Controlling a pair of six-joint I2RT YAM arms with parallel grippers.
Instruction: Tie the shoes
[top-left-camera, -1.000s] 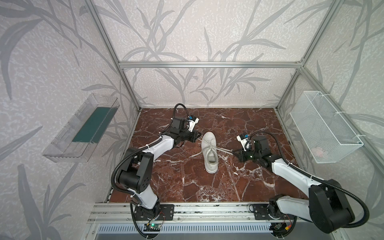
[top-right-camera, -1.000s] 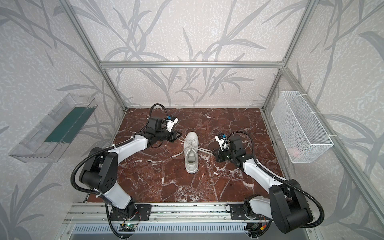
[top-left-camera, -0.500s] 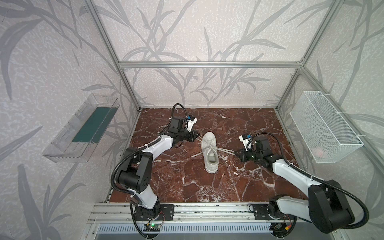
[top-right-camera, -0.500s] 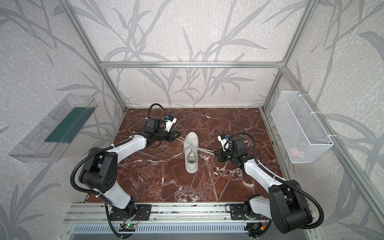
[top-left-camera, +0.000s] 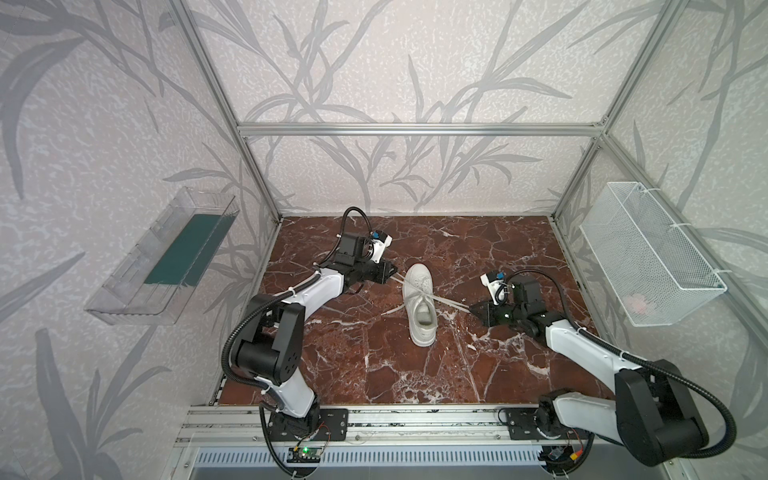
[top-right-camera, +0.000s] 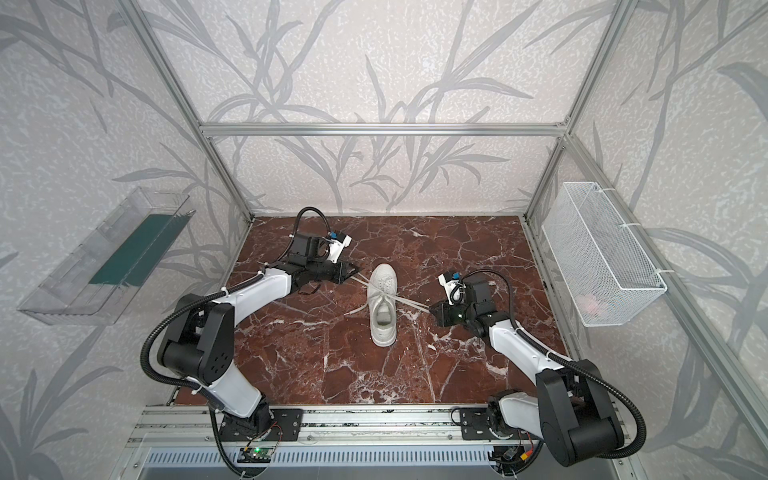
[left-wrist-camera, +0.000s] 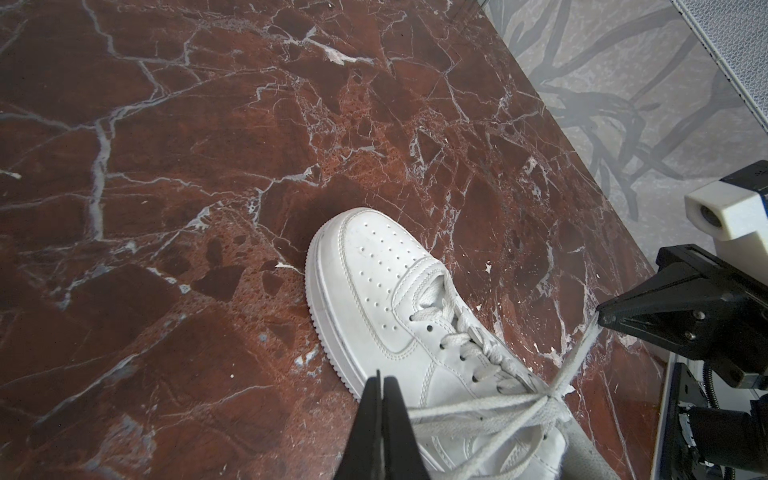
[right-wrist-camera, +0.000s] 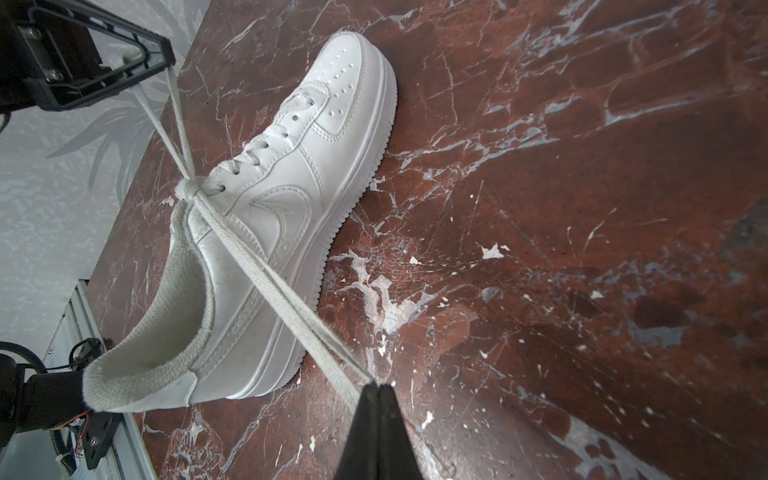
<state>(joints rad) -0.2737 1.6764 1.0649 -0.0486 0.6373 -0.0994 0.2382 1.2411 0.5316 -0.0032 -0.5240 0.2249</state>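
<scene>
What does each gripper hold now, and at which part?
The left gripper and the right gripper are each shut on a doubled strand of the laces, out to opposite sides of the knot.

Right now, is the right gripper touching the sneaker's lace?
Touching. The right wrist view shows the right gripper shut on the lace, whose taut strands end inside its closed jaws.

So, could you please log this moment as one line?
left gripper: shut on flat white laces | right gripper: shut on laces | laces: taut, knotted | white low-top sneaker: upright on red marble tabletop
</scene>
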